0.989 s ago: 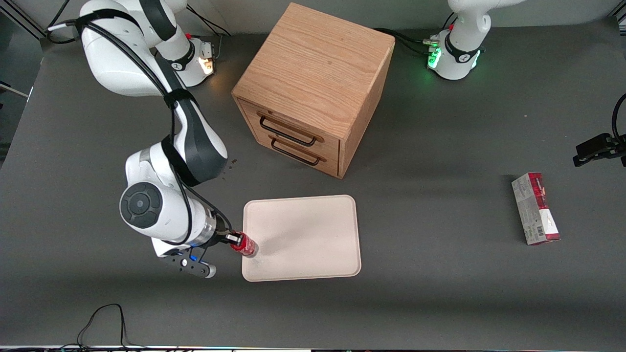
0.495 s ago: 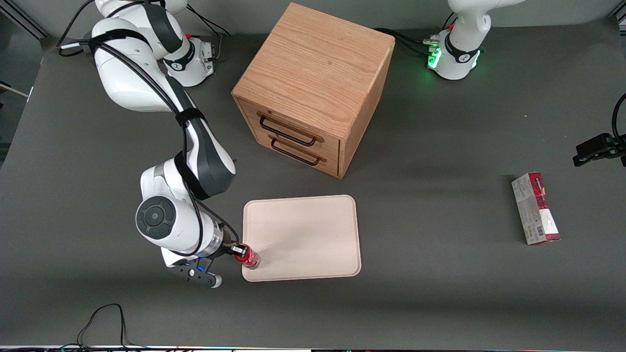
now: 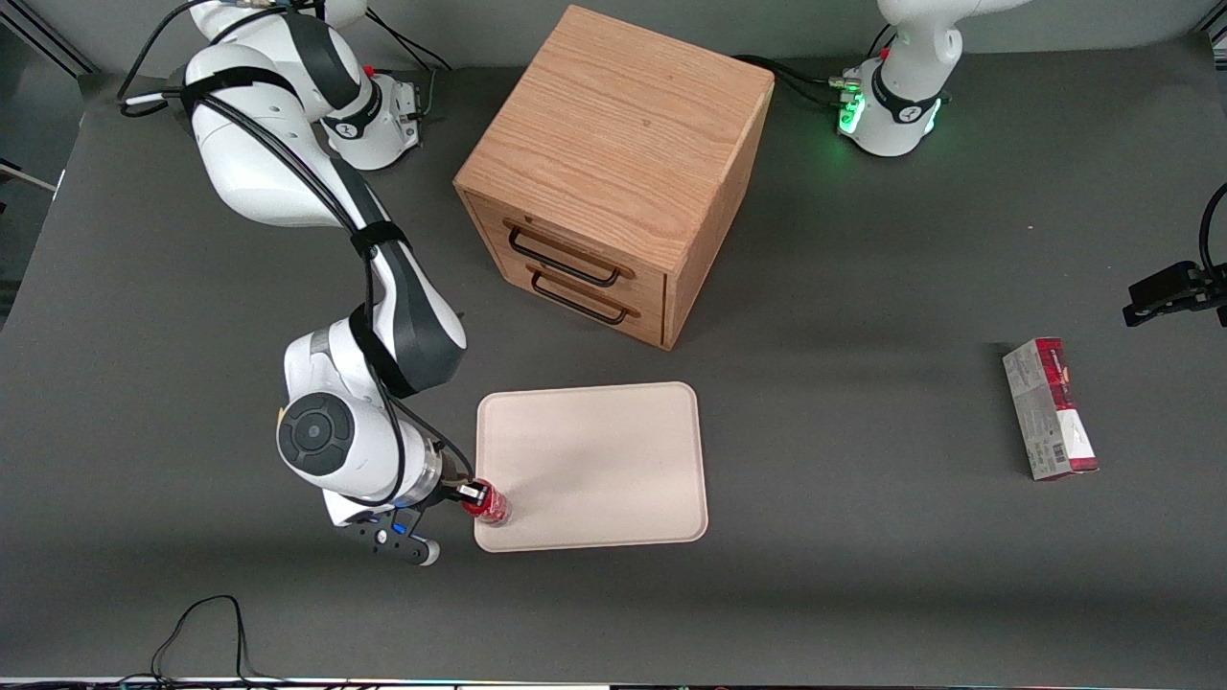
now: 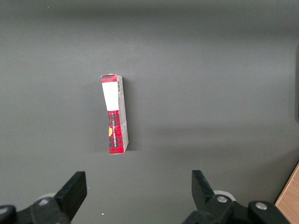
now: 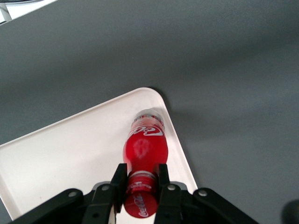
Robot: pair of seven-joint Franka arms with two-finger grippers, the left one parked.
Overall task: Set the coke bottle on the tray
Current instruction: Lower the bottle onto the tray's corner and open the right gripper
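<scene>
Clamped on the neck of the small red coke bottle (image 3: 490, 505) with its red cap and white script, my right arm's black two-finger gripper (image 3: 468, 493) sits low at the near corner of the tray, at the end toward the working arm. From the wrist camera I see the fingers (image 5: 118, 180) pressing the bottle (image 5: 144, 148) just under the cap from both sides, the gripper (image 5: 140, 183) pointing down and the bottle held with its clear base toward the corner of the large flat pale cream-pink rectangular tray (image 5: 70, 158). The base looks to be over the tray's surface just inside the rounded rim; I cannot tell whether it touches.

My arm reaches from its base at the back of the table, elbow bent, the white forearm running toward the front camera and the wrist turned downward by the tray (image 3: 613, 450).

Everything sits on a dark grey matte table (image 3: 863, 287). An oak-coloured wooden drawer cabinet (image 3: 613, 172) with two black-handled drawers stands farther from the front camera than the tray, apart from it. A red-and-grey carton box (image 3: 1050, 409) lies flat well toward the parked arm's end; the parked arm's wrist camera looks down on that box (image 4: 114, 114). A black cable (image 3: 206, 623) loops at the table's near edge
</scene>
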